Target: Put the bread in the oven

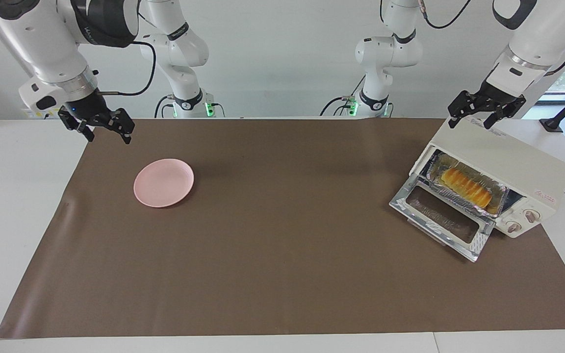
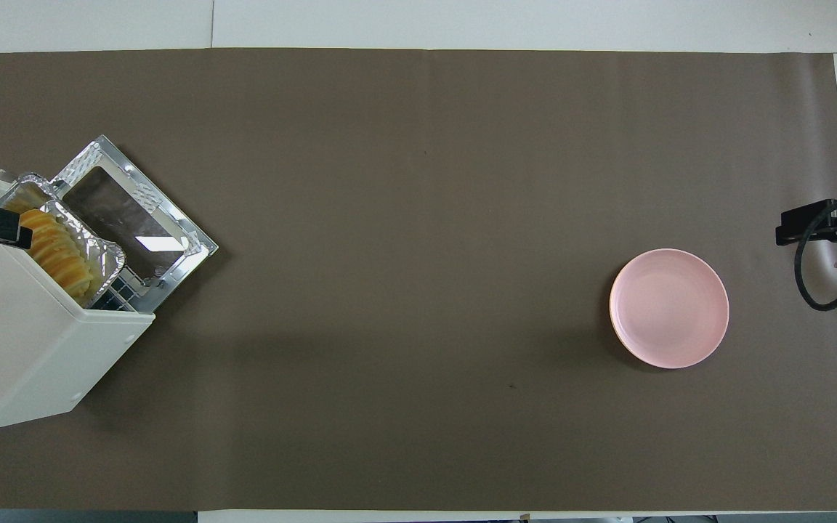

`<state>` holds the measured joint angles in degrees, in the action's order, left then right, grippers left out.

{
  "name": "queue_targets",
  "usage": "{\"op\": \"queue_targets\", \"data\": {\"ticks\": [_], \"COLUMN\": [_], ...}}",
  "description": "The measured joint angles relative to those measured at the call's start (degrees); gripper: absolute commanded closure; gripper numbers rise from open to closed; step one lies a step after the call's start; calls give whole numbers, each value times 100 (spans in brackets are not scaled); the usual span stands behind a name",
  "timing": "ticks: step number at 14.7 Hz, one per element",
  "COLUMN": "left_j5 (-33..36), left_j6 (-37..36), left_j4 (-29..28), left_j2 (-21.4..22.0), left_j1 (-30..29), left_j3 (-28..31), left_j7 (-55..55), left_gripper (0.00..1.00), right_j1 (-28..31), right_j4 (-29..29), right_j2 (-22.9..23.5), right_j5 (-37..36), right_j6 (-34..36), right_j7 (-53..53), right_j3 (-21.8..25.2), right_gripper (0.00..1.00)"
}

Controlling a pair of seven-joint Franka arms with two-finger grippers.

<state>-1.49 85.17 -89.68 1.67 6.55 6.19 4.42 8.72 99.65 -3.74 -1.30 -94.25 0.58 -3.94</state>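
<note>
Both end effectors are seen raised with fingers spread apart and nothing held: the left end effector [image 1: 486, 112] hangs over the oven's [image 1: 500, 164] top corner nearest the robots, and the right end effector [image 1: 98, 126] waits over the mat's edge, near the pink plate [image 1: 164, 182]. The bread [image 1: 466, 186] is found in a crinkled foil tray [image 1: 499, 192] sitting in the oven's mouth, above the dropped-down door [image 1: 442, 218].

The loaf is judged light, soft and easily crushed, its overlapping slices likely to slide apart; a hold on the tray's rim looks safer than a pinch on the slices. The foil itself is thin and will probably buckle, so a gentle push along the rim toward the oven's back wall is favoured.

Room is tight at the oven: the chrome door frame and the cavity's roof crowd any approach, and the oven stands close to the mat's edge. Wide open mat [image 2: 418, 290] is seen between door and plate.
</note>
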Motion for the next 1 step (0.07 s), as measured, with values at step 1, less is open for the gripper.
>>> {"op": "queue_targets", "data": {"ticks": [1], "left_j5": [0], "left_j6": [2], "left_j4": [0], "left_j2": [0], "left_j1": [0], "left_j3": [0], "left_j7": [1], "left_gripper": [0], "right_j1": [0], "right_j4": [0], "right_j2": [0], "right_j5": [0], "right_j6": [0], "right_j7": [0], "right_j3": [0], "right_gripper": [0]}}
